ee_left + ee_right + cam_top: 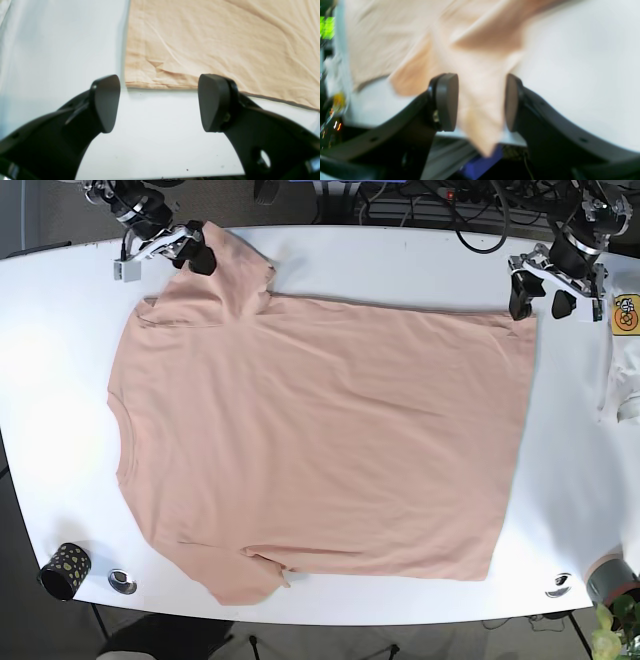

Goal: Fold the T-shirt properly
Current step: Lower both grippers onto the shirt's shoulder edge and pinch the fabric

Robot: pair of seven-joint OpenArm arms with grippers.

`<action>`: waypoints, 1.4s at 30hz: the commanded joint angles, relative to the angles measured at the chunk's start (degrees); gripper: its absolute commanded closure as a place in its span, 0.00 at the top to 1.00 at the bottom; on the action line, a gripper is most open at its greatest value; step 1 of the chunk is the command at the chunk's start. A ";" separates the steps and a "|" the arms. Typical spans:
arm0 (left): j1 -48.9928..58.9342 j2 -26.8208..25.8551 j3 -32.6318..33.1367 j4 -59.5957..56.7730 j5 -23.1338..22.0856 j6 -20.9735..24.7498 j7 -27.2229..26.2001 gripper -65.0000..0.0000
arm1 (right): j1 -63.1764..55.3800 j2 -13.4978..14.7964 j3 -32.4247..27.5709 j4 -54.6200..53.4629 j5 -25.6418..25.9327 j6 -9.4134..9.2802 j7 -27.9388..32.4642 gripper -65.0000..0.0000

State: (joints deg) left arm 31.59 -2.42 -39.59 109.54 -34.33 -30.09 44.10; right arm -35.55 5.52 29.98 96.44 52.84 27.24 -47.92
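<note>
T-shirt, peach and thin, lies on the white table just ahead of the left hand, whose pads stand wide apart over bare tabletop with nothing between them; only this wrist view shows the double-layered hem corner crisply, the likeliest place to pinch. The cloth looks light, limp and creased, so it should drape and drag rather than hold shape.

From the right wrist, the right hand is partly open with a sleeve running between its fingers. The picture is blurred; whether either pad touches the fabric cannot be told.

From the base view, the whole garment is spread flat across the table, unfolded, with the right hand at its far sleeve and the left hand at the opposite far hem corner.
</note>
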 commanded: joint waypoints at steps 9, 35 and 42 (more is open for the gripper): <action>0.19 -1.76 -0.36 0.75 -0.71 -0.20 -1.24 0.71 | -1.59 -1.87 -2.33 0.74 -1.81 -0.83 -1.97 0.43; -5.53 -1.76 -0.98 -15.25 -1.15 -4.42 -1.24 0.70 | -1.15 -2.05 -2.24 5.31 -5.32 -0.74 -1.88 0.00; -8.69 -1.76 -0.45 -20.88 -1.06 -4.68 -1.15 0.70 | -0.89 -2.05 -2.24 5.40 -5.32 -0.74 -1.88 0.00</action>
State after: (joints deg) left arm 22.98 -3.73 -40.07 89.36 -36.14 -34.89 41.65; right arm -36.12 3.18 27.42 100.73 46.70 26.11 -50.17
